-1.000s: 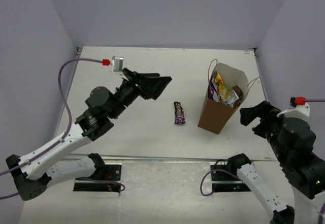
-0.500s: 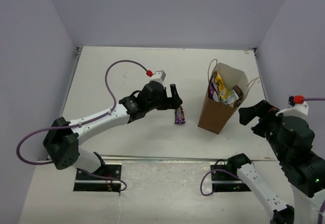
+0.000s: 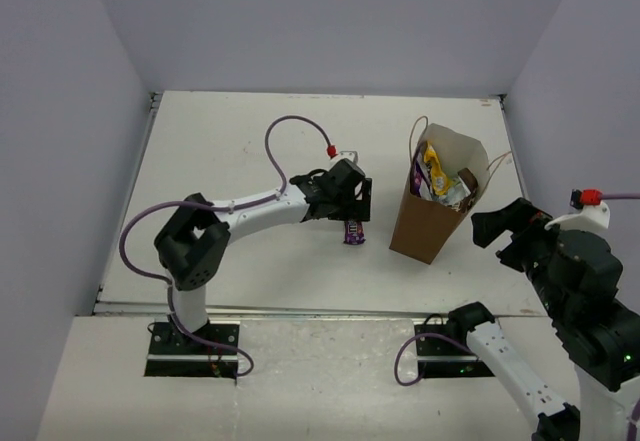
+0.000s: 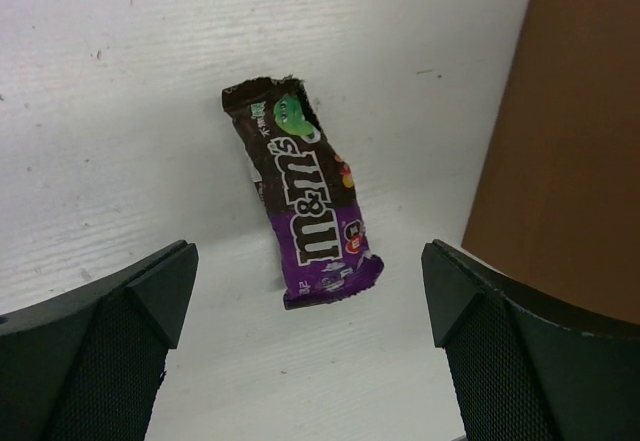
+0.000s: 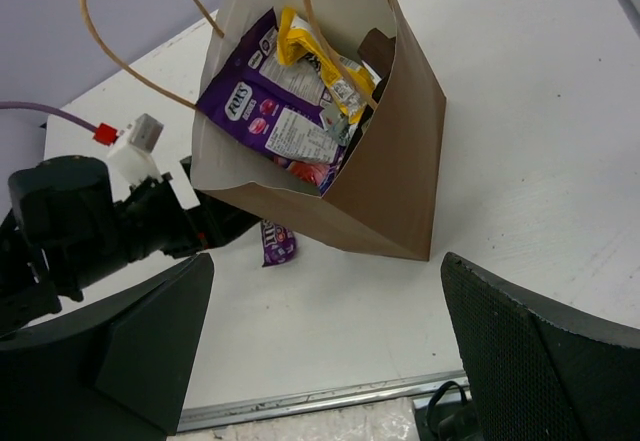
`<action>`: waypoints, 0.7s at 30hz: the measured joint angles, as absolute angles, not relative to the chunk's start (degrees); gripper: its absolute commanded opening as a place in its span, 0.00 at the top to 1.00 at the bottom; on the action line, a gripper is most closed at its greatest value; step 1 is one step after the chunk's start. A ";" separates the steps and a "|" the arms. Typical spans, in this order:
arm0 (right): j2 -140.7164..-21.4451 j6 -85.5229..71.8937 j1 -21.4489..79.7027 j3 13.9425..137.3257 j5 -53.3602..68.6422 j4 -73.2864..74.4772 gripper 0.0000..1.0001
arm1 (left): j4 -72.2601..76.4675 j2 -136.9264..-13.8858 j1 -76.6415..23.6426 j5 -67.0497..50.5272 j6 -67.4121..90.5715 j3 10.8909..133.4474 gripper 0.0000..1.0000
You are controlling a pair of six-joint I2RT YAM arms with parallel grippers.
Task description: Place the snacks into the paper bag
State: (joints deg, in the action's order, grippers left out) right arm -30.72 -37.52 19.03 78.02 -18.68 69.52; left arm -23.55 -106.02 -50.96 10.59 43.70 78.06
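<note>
The candy packet (image 4: 305, 196) lies flat on the table (image 4: 120, 81) just left of the paper bag (image 4: 570, 141), not touching it. The left gripper (image 4: 308, 261) hangs over it, jaws spread wide, packet between them, untouched. The right gripper (image 5: 327, 261), right of the bag, is spread and empty.

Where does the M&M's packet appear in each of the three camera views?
Top external: the M&M's packet at centre, just below the left gripper, left of the paper bag.
Left wrist: mid-picture, between the open fingers; bag at right.
Right wrist: lower left of centre, beside the bag's base.
Shared landmark: the paper bag.
</note>
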 measured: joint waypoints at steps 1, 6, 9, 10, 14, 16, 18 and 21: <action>-30.72 -37.52 19.03 78.17 -18.79 69.56 0.01 | -24.21 -106.94 -51.05 10.70 43.70 78.30 0.00; -30.72 -37.47 19.03 78.61 -19.20 69.71 0.01 | -25.89 -111.35 -51.09 10.87 43.66 80.64 0.00; -30.72 -37.45 19.03 78.63 -19.81 69.78 0.01 | -25.71 -113.86 -51.09 10.92 43.68 81.62 0.05; -30.72 -37.45 19.03 78.63 -19.92 69.78 0.01 | -25.69 -114.61 -51.09 10.90 43.72 81.69 0.07; -30.72 -37.34 19.03 78.63 -20.05 69.78 0.01 | -25.30 -116.57 -51.09 10.66 43.51 81.87 0.17; -30.72 -37.28 19.03 78.63 -20.08 69.78 0.01 | -24.71 -116.71 -51.09 10.02 43.38 82.19 0.39; -30.72 -37.17 19.03 78.61 -20.08 69.78 0.01 | -24.49 -117.12 -51.09 9.23 43.07 82.52 0.63; -30.72 -36.95 19.03 78.61 -20.16 69.78 0.01 | -24.45 -117.36 -51.09 8.21 42.68 82.74 0.90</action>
